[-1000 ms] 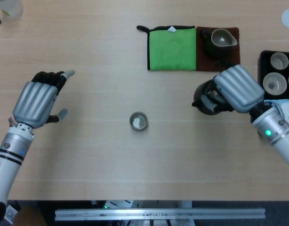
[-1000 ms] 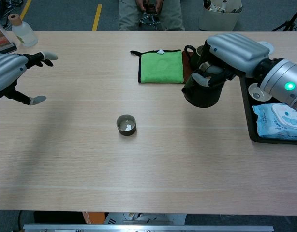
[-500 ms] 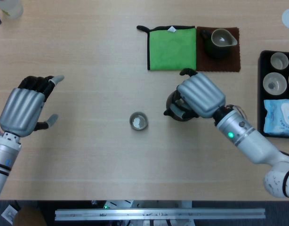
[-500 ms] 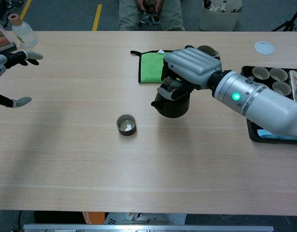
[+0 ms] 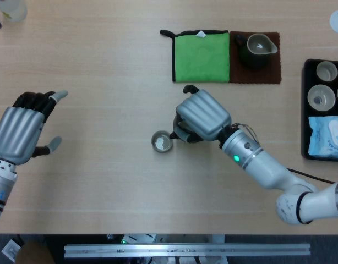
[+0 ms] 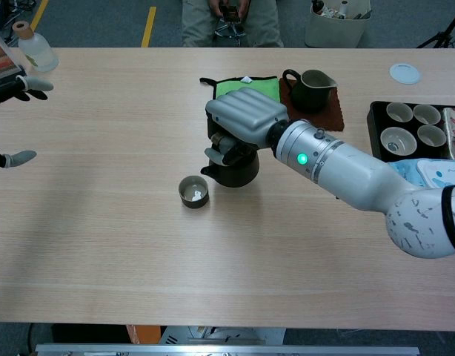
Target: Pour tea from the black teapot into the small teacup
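Right hand (image 6: 242,126) gripping black teapot (image 6: 235,169) now sits beside teacup (image 6: 193,191); left hand (image 5: 20,132) spread, empty; I risk overshooting, spilling.

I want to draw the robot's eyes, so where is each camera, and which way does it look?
Head view: sits high above the table and looks nearly straight down; it shows the left hand open and the right hand on the black teapot.
Chest view: sits lower, at the table's near edge, looking forward across it toward the floor beyond; it shows the right hand and arm, and only the left hand's fingers.
Both share the teapot, the small teacup and the green cloth.
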### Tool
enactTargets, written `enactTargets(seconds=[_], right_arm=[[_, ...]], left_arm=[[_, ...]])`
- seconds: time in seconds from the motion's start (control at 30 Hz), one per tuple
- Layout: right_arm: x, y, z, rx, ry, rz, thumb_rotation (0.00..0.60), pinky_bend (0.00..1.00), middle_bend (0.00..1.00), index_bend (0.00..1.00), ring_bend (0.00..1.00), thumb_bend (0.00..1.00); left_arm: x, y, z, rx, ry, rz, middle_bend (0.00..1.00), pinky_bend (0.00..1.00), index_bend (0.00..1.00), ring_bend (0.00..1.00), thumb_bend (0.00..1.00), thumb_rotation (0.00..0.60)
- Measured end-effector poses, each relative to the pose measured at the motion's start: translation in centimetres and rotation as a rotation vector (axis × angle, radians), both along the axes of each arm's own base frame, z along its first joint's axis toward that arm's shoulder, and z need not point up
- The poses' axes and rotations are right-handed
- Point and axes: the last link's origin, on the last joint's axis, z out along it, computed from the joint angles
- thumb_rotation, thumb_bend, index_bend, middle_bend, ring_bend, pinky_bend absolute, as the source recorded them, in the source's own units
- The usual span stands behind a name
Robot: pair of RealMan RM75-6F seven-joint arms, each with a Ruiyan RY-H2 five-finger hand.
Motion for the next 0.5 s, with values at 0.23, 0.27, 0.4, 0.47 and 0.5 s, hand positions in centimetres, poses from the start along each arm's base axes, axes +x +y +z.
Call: enactTargets(seconds=[0.23,0.27,0.4,0.47,0.5], right_arm=[[1.4,-0.3,-0.9,-0.005,0.050,0.053,0.516,0.24,1.00,1.00,0.97,0.40],[1.5,-0.3,-0.9,-0.007,0.057,0.060,0.516,0.24,1.00,1.00,0.97,0.40],[2.1,-0.5,-1.2,-0.014,0.091,0.089,0.515,0.24,1.00,1.00,0.97,0.40],[2.2,-0.6,-1.3,-0.018,0.109,0.101,0.515,0.24,1.00,1.00,0.97,0.40],[2.3,-0.6,-1.3,-0.019,0.115,0.103,0.515,0.24,1.00,1.00,0.97,0.40]], left_arm=[[0.4,-0.1,0.0,0.000,-0.007,-0.008,0.20,0.18,0.13,0.21,0.25,0.600],[0.4,-0.1,0.0,0.001,-0.008,-0.009,0.20,0.18,0.13,0.21,0.25,0.600],[0.6,-0.3,0.0,0.001,-0.010,-0.011,0.20,0.18,0.13,0.21,0.25,0.600],[0.6,-0.3,0.0,0.001,-0.010,-0.011,0.20,0.18,0.13,0.21,0.25,0.600],[0.6,-0.3,0.0,0.000,-0.010,-0.011,0.20,0.18,0.13,0.21,0.25,0.600]])
